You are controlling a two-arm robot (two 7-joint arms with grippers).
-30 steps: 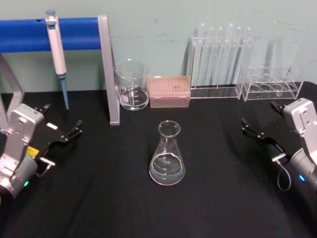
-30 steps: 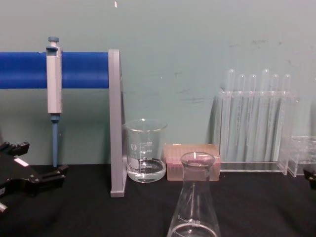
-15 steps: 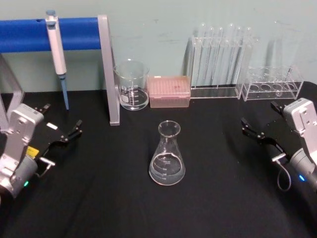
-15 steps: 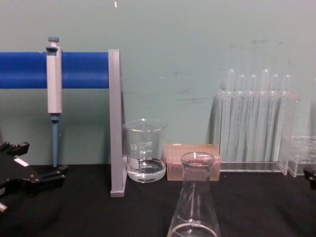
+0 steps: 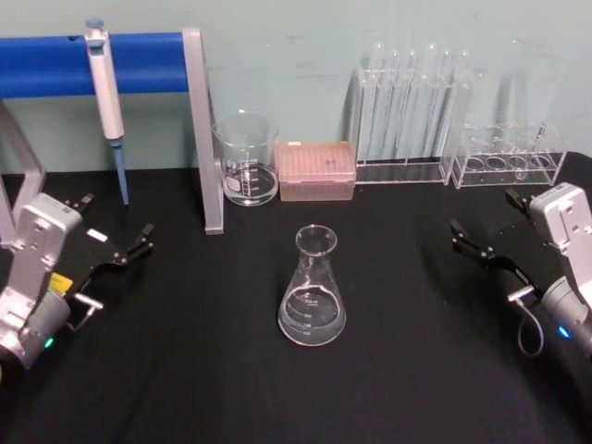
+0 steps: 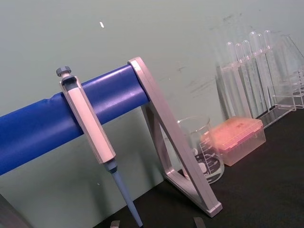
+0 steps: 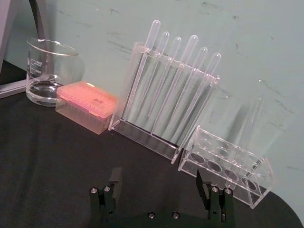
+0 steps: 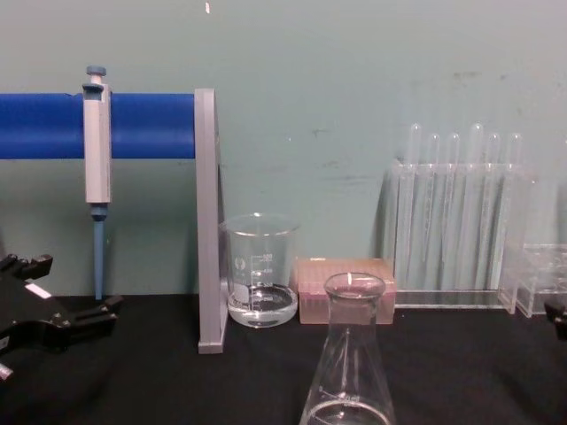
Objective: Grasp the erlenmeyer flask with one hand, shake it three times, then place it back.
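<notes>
Though unmoved this past second, poised: black left gripper (image 5: 116, 220) and black right gripper (image 5: 484, 215), jaws wide, flanking clear glass conical erlenmeyer flask (image 5: 312, 301) well apart; grasp unstarted.

Head view high, tilted down; chest and wrist views low, facing the wall (image 5: 296, 55) — beaker (image 5: 246, 159) shared.

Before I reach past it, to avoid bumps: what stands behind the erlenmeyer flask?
Behind the erlenmeyer flask stand a pink box and a glass beaker. In the chest view the flask's neck covers part of the box.
</notes>
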